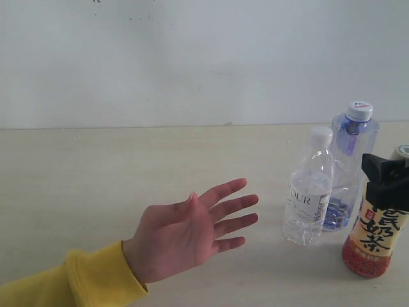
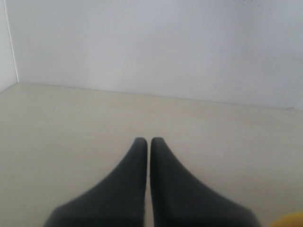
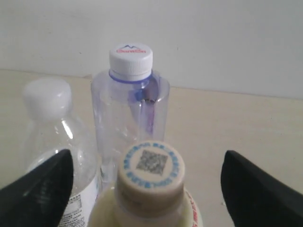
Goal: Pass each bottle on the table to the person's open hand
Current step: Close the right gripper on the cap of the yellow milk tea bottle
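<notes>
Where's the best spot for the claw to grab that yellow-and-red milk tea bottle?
Just under the cap, coming from the side. The milk tea bottle stands upright, the open right claw straddles its cap, and the small water bottle stands close beside it.

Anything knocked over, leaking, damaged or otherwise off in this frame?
Nothing stands out. The small clear white-capped water bottle, the taller bluish clear bottle and the yellow-and-red labelled milk tea bottle all stand upright and capped on the pale beige table, with no spill visible. The person's open hand is palm up, apart from them.
</notes>
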Controlling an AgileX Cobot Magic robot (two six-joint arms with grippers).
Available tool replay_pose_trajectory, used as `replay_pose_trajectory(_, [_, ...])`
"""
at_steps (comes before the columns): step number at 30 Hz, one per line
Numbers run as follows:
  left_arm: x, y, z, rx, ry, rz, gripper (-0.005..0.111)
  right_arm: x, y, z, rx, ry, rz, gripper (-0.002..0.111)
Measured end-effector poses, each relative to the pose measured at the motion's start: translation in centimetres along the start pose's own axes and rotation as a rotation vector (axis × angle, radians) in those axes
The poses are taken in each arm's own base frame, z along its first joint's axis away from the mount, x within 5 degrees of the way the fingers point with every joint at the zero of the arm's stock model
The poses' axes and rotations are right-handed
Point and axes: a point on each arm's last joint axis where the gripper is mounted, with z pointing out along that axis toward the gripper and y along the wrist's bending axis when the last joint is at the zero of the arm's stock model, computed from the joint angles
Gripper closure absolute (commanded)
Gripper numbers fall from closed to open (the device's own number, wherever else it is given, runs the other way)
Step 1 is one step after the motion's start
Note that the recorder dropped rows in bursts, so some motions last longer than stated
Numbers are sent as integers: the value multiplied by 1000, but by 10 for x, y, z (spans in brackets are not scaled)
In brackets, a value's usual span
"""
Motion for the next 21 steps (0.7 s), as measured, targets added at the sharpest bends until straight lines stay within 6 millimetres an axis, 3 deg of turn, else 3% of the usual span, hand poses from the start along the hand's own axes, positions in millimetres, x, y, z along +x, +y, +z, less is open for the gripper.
replay_pose_trajectory(3, [0,0,0,0,0,0,103,4,0,7,8,5,-7,37])
replay_pose_trajectory(6, [0,0,0,0,0,0,103,3,-1,9,17,-25,-11,55])
replay_pose_trajectory(9, [0,0,0,0,0,0,103,2,-1,9,19,-35,-11,82])
replay_pose_trajectory(11, [0,0,0,0,0,0,103,2,-1,10,20,-39,-5,107])
replay_pose_trajectory(21, [0,0,0,0,0,0,103,-4,1,0,-1,-33,20,109])
